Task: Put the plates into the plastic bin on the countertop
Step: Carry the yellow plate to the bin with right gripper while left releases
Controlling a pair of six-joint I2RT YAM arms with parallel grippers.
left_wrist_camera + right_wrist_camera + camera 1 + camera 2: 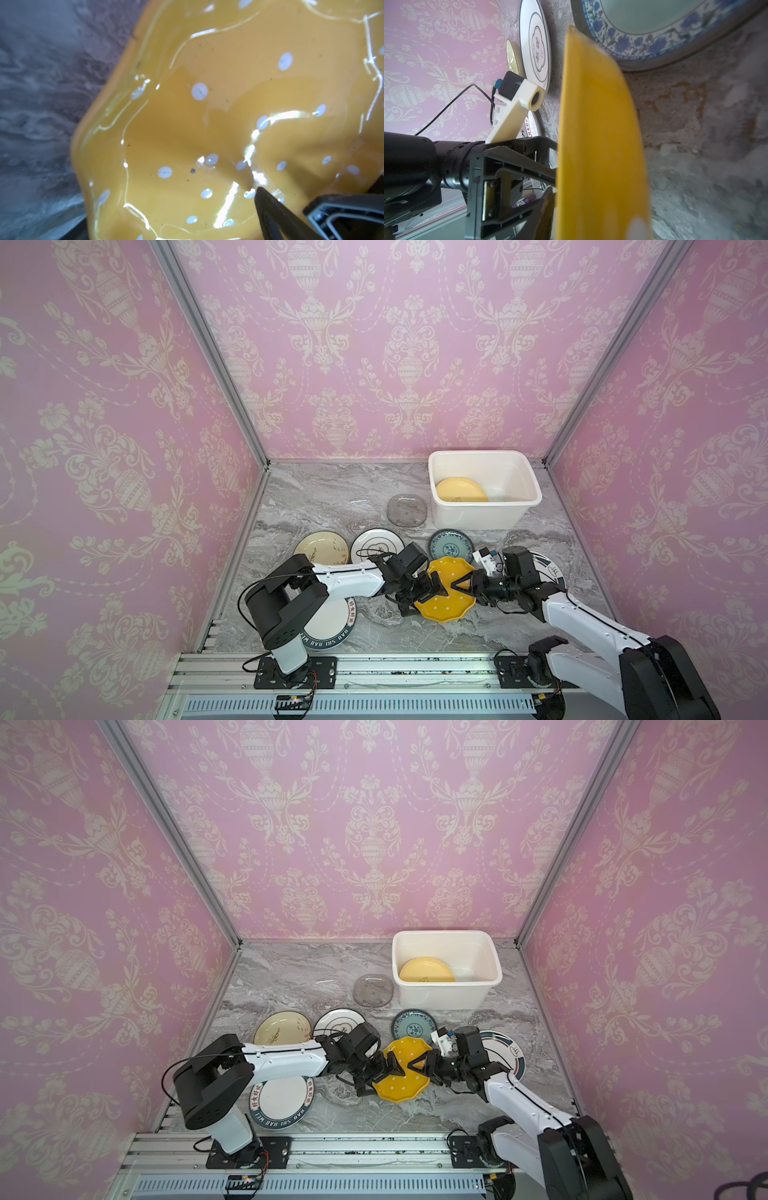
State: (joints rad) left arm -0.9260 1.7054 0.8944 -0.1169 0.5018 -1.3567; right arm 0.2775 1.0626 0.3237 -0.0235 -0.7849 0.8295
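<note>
One scalloped yellow plate [446,605], white-dotted, tilted — left gripper [424,598] spread wide; right gripper [460,587] at rim, closure unclear.

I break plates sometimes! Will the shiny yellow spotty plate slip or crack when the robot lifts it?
The yellow spotty plate looks glossy with bright glints, so it may slip. It looks like hard pottery, so probably stiff but chippable against the countertop. Its wavy rim may grip unevenly.
</note>
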